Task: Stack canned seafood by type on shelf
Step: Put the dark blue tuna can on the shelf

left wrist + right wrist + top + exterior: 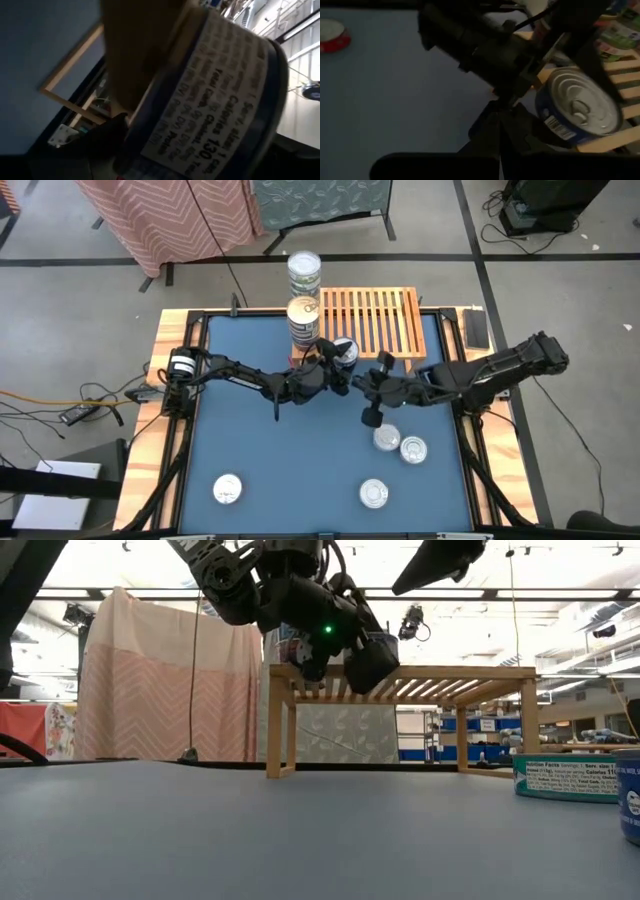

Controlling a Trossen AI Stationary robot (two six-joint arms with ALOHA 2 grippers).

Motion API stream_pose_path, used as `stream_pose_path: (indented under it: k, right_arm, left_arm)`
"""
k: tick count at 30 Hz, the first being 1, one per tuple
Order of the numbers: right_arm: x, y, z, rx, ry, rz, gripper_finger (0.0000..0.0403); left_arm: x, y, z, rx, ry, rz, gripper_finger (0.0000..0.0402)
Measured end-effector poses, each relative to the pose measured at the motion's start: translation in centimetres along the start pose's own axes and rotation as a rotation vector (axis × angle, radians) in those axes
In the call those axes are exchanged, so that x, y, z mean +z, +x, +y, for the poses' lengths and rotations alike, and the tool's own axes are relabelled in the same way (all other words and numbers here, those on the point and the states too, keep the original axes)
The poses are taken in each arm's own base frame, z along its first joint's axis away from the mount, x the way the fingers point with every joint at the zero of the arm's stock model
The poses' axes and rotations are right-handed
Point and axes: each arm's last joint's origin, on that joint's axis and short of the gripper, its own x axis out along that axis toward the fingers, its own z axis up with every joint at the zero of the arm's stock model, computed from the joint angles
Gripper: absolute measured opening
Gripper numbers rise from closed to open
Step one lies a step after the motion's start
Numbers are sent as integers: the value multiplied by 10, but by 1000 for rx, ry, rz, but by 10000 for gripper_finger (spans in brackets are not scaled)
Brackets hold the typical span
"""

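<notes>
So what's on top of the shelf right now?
On the shelf, two stacks of cans stand at its left end. The left gripper holds a blue-labelled can at the front-left edge. The remaining slats look bare; whether that can touches them is hidden.

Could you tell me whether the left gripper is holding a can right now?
Yes: the left gripper is clamped on a blue-labelled can with a silver top, held at the edge of the wooden shelf.

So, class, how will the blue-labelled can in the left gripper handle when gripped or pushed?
The blue-labelled can, held by the left gripper above the shelf, looks rigid metal, unlikely to dent. Its smooth round wall may slip. Low and flat, it should sit stably, yet roll on edge. The right gripper hovers nearby.
</notes>
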Motion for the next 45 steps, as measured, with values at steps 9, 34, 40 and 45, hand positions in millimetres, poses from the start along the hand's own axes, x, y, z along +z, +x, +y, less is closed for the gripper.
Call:
stream_pose_path:
  k: [9, 34, 40, 45]
  right_arm:
    - [0, 10, -17, 59, -147, 52, 0]
    - [-5, 16, -32, 76, -194, 129, 0]
    - [-2, 17, -33, 74, -187, 101, 0]
    - [1, 22, -39, 64, -175, 84, 0]
  left_arm:
    - [-4, 0, 1, 58, 5, 113, 324]
    - [18, -20, 4, -49, 22, 336, 324]
    - [30, -53, 12, -140, -25, 431, 324]
    - [24, -86, 26, -110, -6, 565, 324]
